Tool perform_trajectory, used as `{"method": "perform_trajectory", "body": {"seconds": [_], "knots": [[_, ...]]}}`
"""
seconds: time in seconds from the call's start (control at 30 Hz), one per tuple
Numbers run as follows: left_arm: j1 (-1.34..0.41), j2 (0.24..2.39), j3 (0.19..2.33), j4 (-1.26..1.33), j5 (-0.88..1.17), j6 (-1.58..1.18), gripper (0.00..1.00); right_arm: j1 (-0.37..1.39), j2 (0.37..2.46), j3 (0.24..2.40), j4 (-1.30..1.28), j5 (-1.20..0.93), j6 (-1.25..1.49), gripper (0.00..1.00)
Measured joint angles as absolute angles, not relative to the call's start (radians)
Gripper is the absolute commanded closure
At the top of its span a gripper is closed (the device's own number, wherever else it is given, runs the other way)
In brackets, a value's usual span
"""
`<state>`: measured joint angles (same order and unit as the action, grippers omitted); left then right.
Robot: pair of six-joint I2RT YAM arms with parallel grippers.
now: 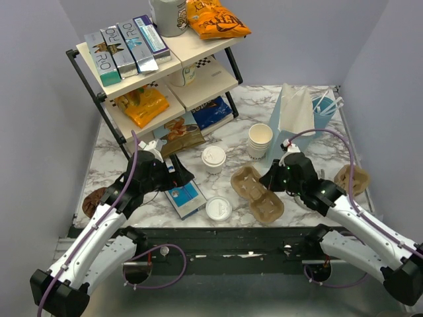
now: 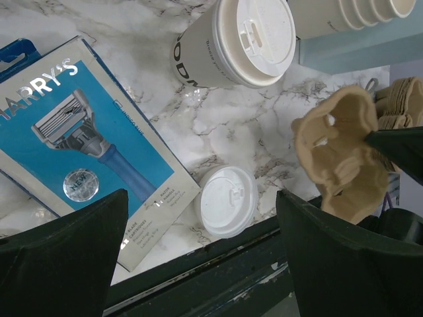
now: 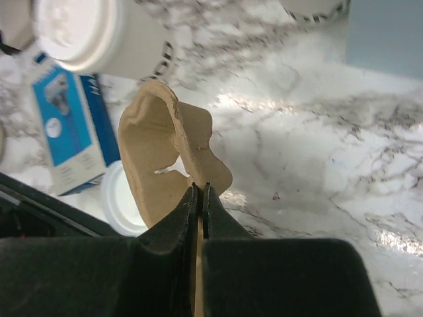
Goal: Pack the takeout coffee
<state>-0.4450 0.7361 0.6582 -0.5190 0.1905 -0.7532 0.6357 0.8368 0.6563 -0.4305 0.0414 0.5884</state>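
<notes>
The takeout coffee point(image 1: 213, 158), a cream paper cup with a white sip lid, stands mid-table; it also shows in the left wrist view point(image 2: 234, 43) and the right wrist view point(image 3: 99, 36). My right gripper point(image 1: 269, 181) is shut on the edge of a brown cardboard cup carrier point(image 1: 254, 193), right of the coffee; the right wrist view shows the gripper point(image 3: 200, 189) pinching the carrier's point(image 3: 155, 155) thin wall, with the carrier tilted up. My left gripper point(image 1: 182, 174) is open and empty, just left of the coffee; in its wrist view it point(image 2: 201, 201) hangs over the table's front edge.
A loose white lid point(image 1: 218, 208) and a blue razor box point(image 1: 185, 197) lie near the front edge. A stack of lidless cups point(image 1: 260, 140) and a light blue paper bag point(image 1: 297, 112) stand behind the carrier. A second carrier point(image 1: 352, 178) lies right. A shelf rack point(image 1: 158, 72) stands back left.
</notes>
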Motion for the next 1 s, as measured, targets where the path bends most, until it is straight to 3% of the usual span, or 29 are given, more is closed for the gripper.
{"method": "perform_trajectory", "body": {"seconds": [0.17, 0.23, 0.27, 0.33, 0.37, 0.5, 0.63, 0.8, 1.0], "knots": [[-0.445, 0.736, 0.658, -0.519, 0.191, -0.758, 0.01, 0.636, 0.914, 0.574, -0.398, 0.104, 0.657, 0.99], [-0.445, 0.736, 0.658, -0.519, 0.191, -0.760, 0.01, 0.636, 0.940, 0.566, -0.393, 0.136, 0.683, 0.87], [-0.445, 0.736, 0.658, -0.519, 0.191, -0.760, 0.01, 0.636, 0.952, 0.566, -0.391, 0.150, 0.694, 0.73], [-0.445, 0.736, 0.658, -0.519, 0.191, -0.760, 0.01, 0.636, 0.972, 0.566, -0.391, 0.177, 0.717, 0.61], [-0.445, 0.736, 0.658, -0.519, 0.191, -0.760, 0.01, 0.636, 0.981, 0.566, -0.392, 0.189, 0.729, 0.45], [-0.445, 0.736, 0.658, -0.519, 0.191, -0.761, 0.01, 0.636, 1.008, 0.577, -0.433, 0.227, 0.730, 0.26], [-0.445, 0.736, 0.658, -0.519, 0.191, -0.762, 0.01, 0.636, 0.996, 0.654, -0.473, 0.214, 0.622, 0.00], [-0.445, 0.737, 0.658, -0.519, 0.191, -0.762, 0.01, 0.733, 0.986, 0.816, -0.416, 0.139, 0.307, 0.00], [-0.445, 0.738, 0.658, -0.519, 0.191, -0.764, 0.01, 0.838, 1.032, 1.000, -0.327, -0.099, -0.339, 0.00]]}}
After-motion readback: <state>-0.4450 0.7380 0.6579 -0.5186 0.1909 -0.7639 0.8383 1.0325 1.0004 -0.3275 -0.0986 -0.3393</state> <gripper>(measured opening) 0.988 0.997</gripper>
